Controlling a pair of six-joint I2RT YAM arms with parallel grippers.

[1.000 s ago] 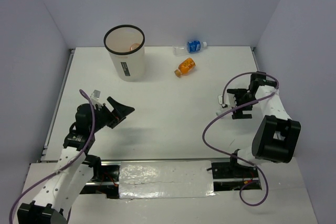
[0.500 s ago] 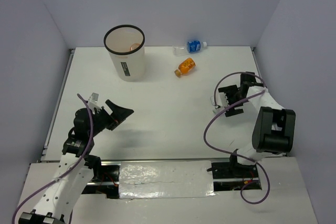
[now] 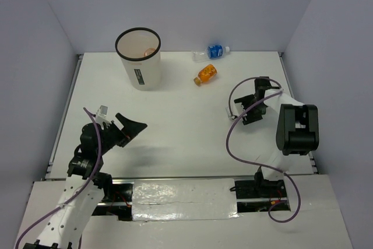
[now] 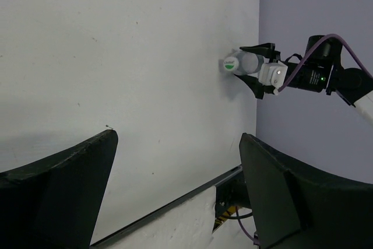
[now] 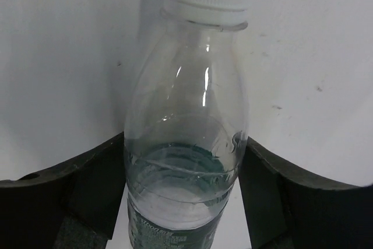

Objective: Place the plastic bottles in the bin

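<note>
Clear bottle with a pale cap is clamped between both fingers of the right hand. It sits well right of the bin and nearer the arm bases. Can't tell if it touches the worktop. Left wrist view shows it held sideways, with green on its cap end.

Orange bottle lies on its side right of the bin, apart from it. Blue-label bottle with a white cap lies on its side right of the bin, further back by the wall. They are near each other, not touching.

The bin stands upright with an orange item inside, seemingly a bottle.

Left hand is spread wide and holds nothing, well in front of the bin on the near side.
</note>
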